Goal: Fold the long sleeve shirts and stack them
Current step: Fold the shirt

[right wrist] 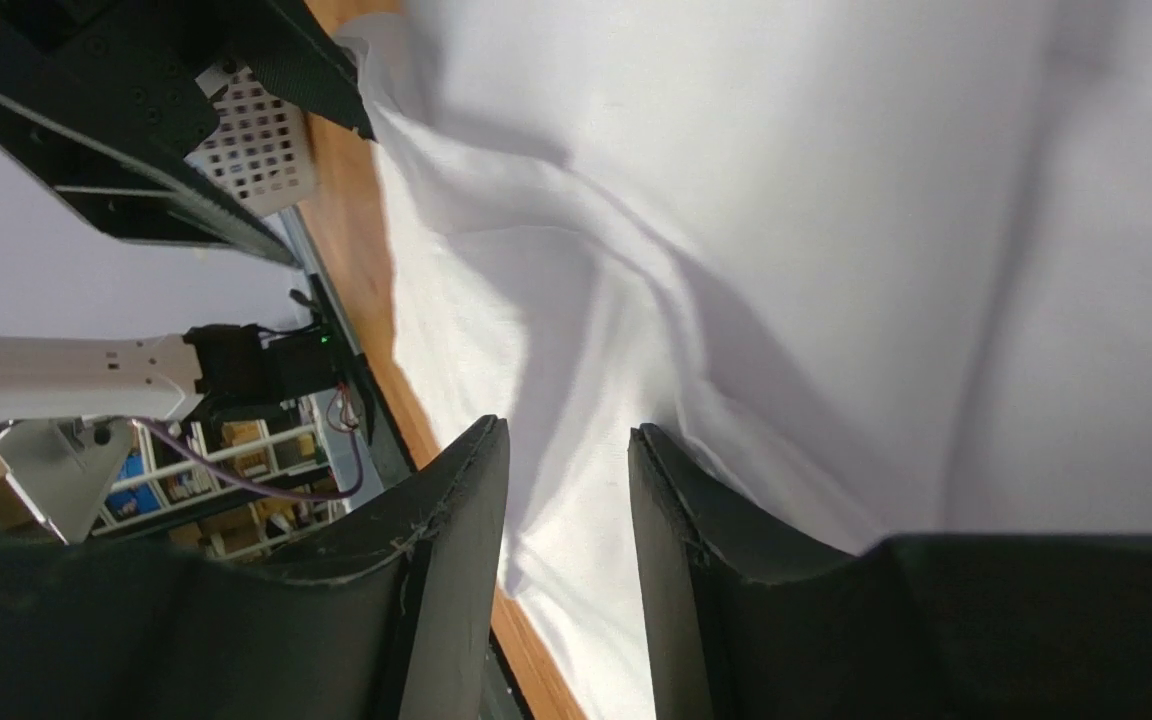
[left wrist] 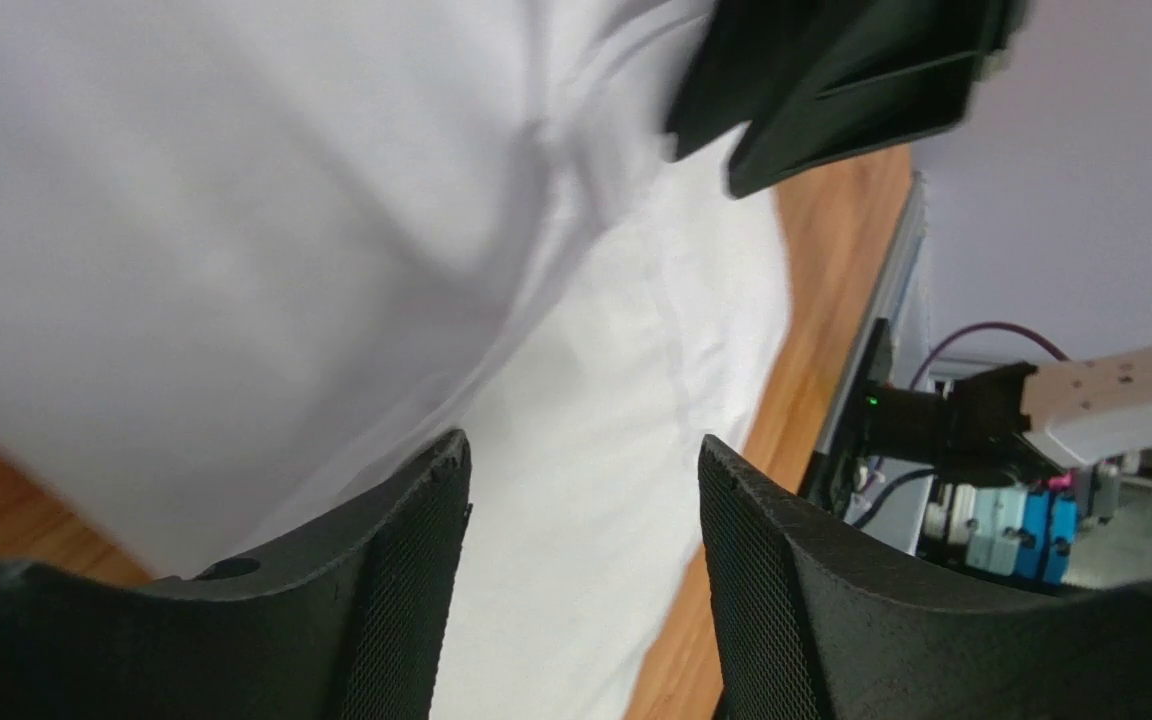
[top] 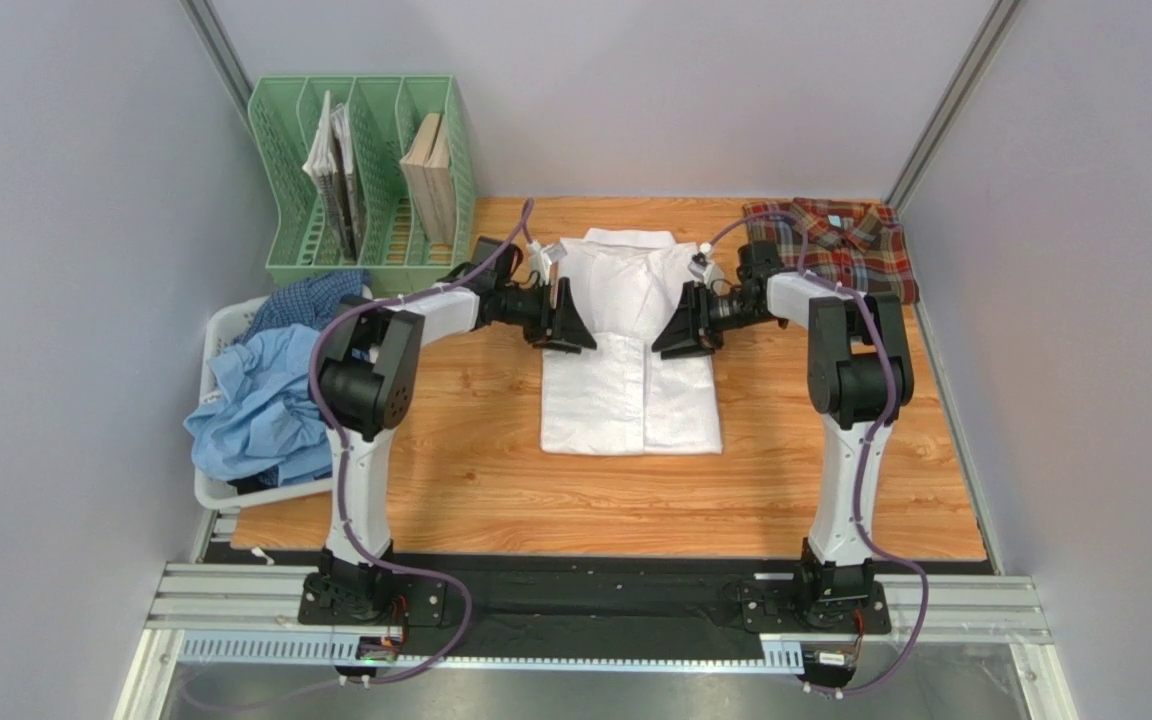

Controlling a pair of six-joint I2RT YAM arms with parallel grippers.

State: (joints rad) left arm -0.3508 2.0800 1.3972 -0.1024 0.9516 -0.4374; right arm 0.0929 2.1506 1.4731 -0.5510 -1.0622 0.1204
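A plain white long sleeve shirt (top: 630,375) lies collar-away in the middle of the wooden table, its sides folded in to a narrow rectangle. My left gripper (top: 575,318) moves above the shirt's left half and my right gripper (top: 677,327) above its right half, facing each other across the chest. In the left wrist view the left gripper (left wrist: 582,450) stands open over white cloth (left wrist: 237,225). In the right wrist view the right gripper (right wrist: 567,432) shows a narrower gap, with cloth (right wrist: 838,225) beyond it and nothing pinched. A folded plaid shirt (top: 838,240) sits at the back right.
A white basket (top: 229,323) off the table's left edge holds a crumpled light blue shirt (top: 259,398) and a dark blue checked one (top: 304,300). A green file rack (top: 364,180) with books stands at the back left. Grey walls close in on both sides.
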